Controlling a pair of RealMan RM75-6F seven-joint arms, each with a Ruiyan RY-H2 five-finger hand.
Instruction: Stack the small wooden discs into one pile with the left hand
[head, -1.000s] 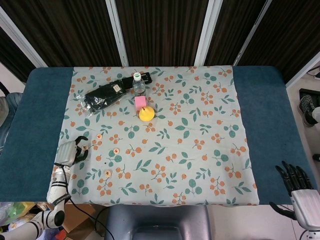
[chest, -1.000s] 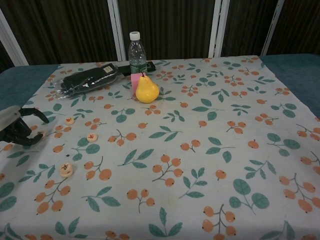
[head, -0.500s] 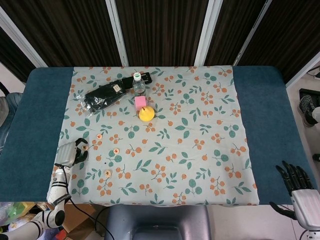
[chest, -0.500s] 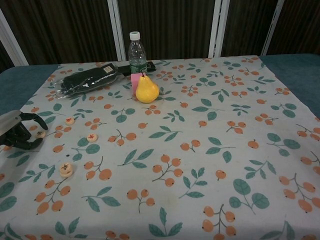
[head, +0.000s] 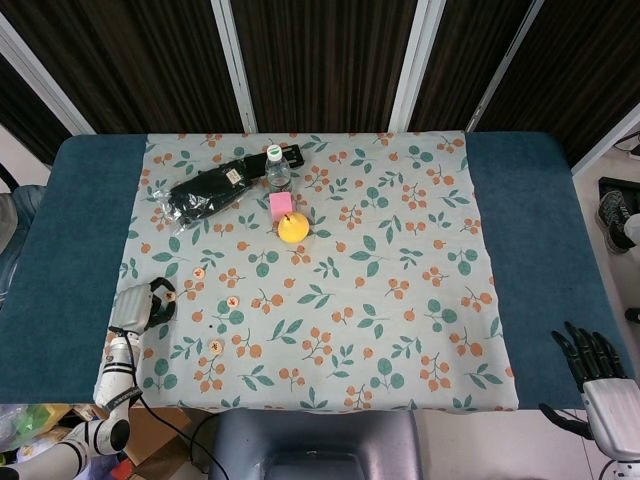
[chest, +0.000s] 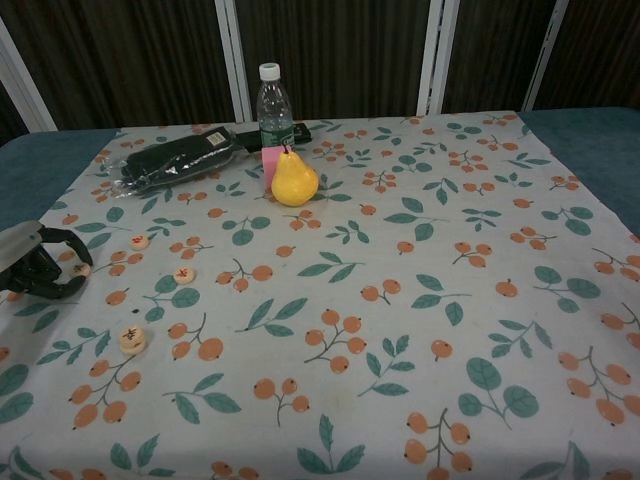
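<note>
The left hand (head: 142, 305) rests at the counter's near-left edge, fingers curled down; the right hand (head: 598, 378) hangs near-right, fingers spread.

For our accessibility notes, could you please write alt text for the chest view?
The robot's left hand curls around a small wooden disc at the left edge of a floral tablecloth, with three more discs lying nearby. Farther back stand a yellow pear, a water bottle and a black package.
</note>
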